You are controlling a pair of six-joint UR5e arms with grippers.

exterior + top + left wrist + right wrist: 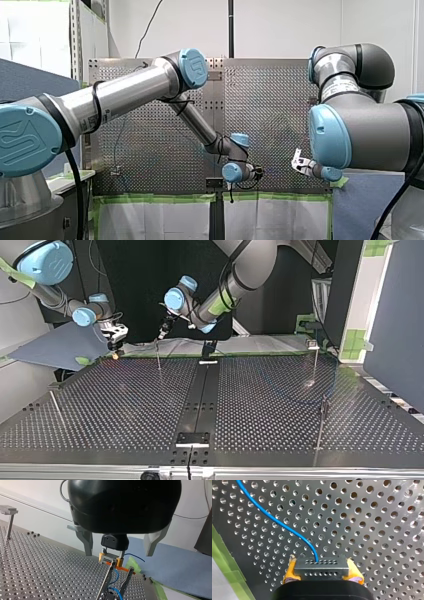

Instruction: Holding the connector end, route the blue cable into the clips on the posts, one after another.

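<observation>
Perforated table [125, 405]: dark metal with a hole grid throughout. In the top view a plain dark centre strip [201, 390] runs from 12 to 6 o'clock, with a small black plate [192, 438] on it at 6. Green tape [165, 198] lines the table's edge, at 6 o'clock in the front view. A blue-grey sheet [55, 347] lies off the table's corner at 9 o'clock in the top view, just beside the tape. Green tape squares [356, 342] are stuck on a white panel [372, 300] at 3 o'clock. Several small dark screws [32, 533] stand near the table's edge.
</observation>
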